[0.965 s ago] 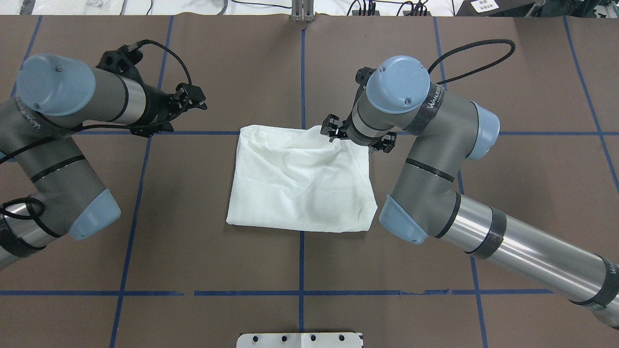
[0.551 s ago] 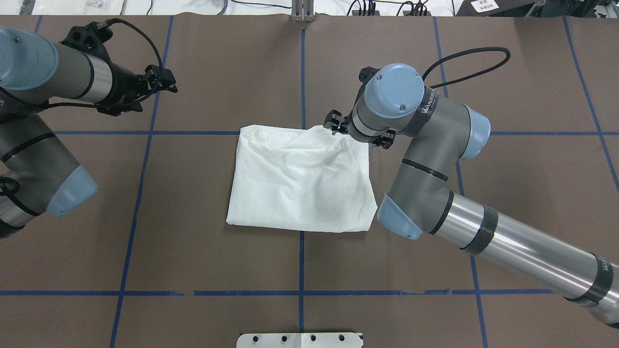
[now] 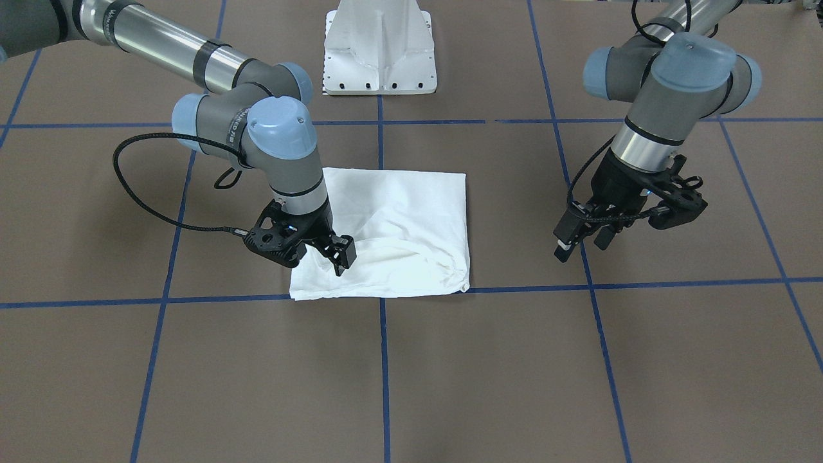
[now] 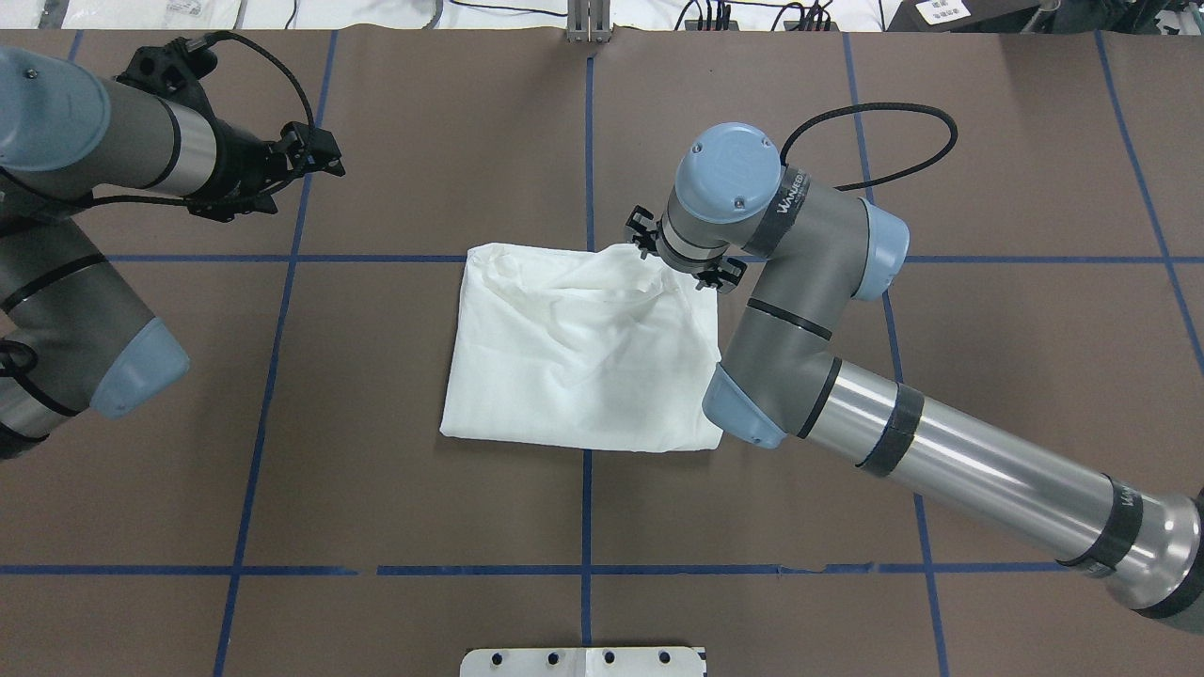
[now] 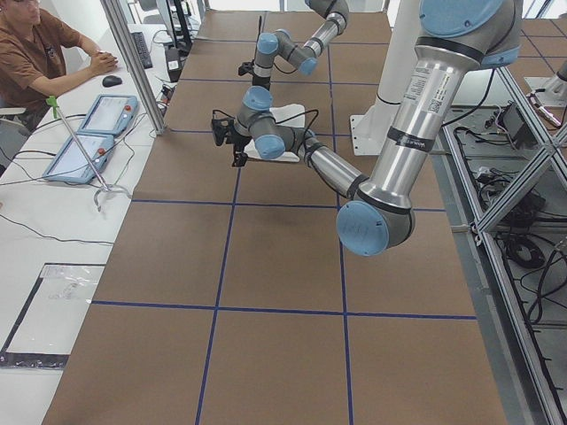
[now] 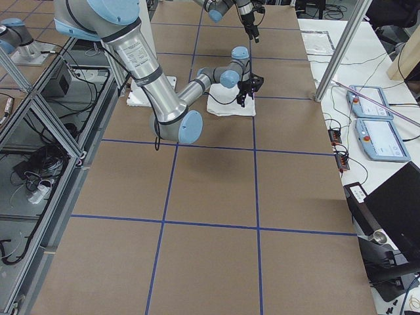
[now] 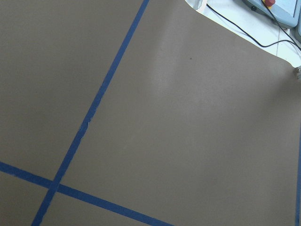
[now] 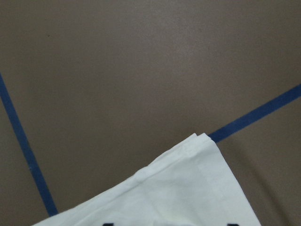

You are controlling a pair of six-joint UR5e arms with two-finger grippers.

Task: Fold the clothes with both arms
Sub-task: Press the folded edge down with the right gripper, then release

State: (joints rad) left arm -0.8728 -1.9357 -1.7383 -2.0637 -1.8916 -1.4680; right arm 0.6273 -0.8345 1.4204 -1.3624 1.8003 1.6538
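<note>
The white shirt (image 4: 583, 348) lies folded into a rough square at the table's middle, also shown in the front view (image 3: 411, 206). My right gripper (image 3: 333, 257) hovers over the shirt's far right corner, with its jaws apart and nothing between them. The right wrist view looks down on that corner (image 8: 188, 188), and two dark fingertips sit apart at the bottom edge. Well off to the far left, my left gripper (image 3: 582, 244) hangs open over bare table, clear of the cloth; the overhead view shows it too (image 4: 320, 160). No printed text or collar shows.
The white metal pedestal (image 3: 379, 51) stands at the robot's side of the brown, blue-taped table (image 4: 423, 489). Beyond the far edge, a person (image 5: 40, 53) sits at a white desk with control pendants (image 5: 93, 124).
My left arm shifted a little farther left, then stopped. The right arm's elbow and wrist shifted left, while its gripper stayed at the shirt's far right corner. The shirt did not move.
</note>
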